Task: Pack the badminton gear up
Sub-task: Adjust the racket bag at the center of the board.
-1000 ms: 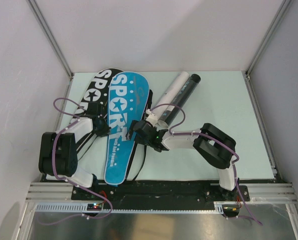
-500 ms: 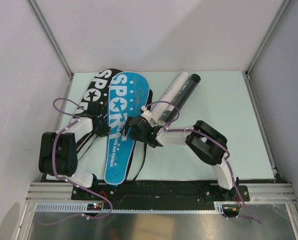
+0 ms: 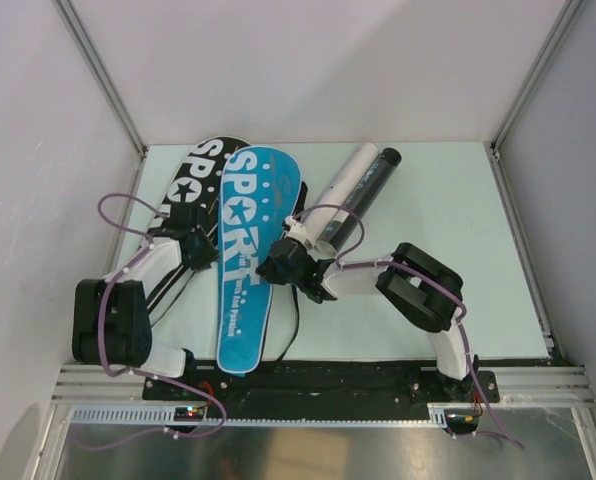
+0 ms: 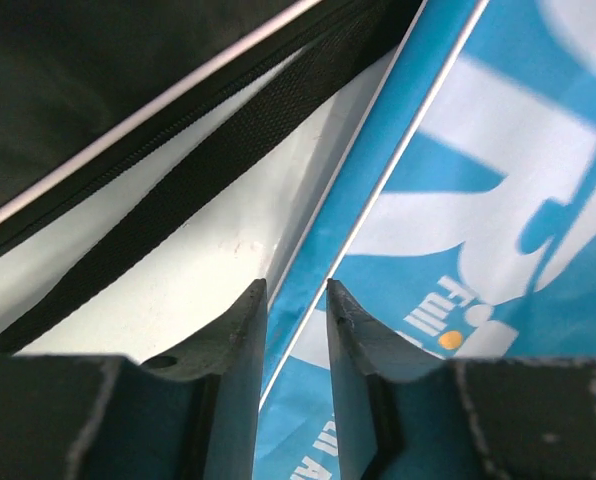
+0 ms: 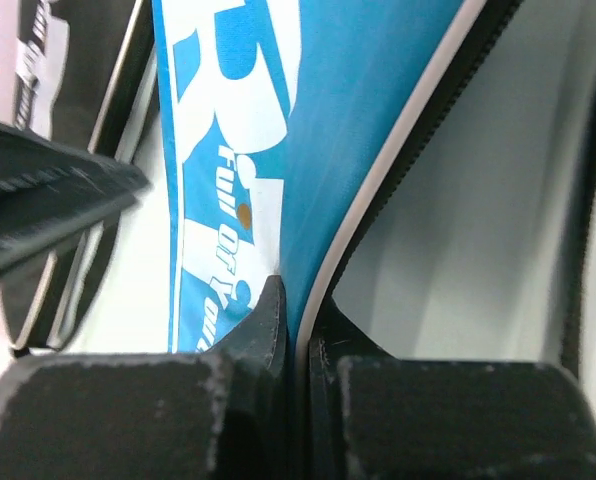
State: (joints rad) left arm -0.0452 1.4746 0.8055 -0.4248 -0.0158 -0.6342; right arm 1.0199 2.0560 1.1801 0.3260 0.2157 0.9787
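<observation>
Now the right claw (image 5: 295, 300) has pinched shut on the blue cover (image 3: 243, 262) at its right edge. The left claw (image 4: 296, 305) has eased apart (cover's left edge loose between its jaws). The cover has shifted only slightly on the desk (image 3: 428, 210), probably a handover for repositioning.

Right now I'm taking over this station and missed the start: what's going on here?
Both arms are at the blue cover, which lies partly over the black cover. The right gripper is shut on its right edge. The left gripper straddles the opposite edge, jaws slightly apart, not pinching. The white tube and black tube lie side by side beyond.
</observation>
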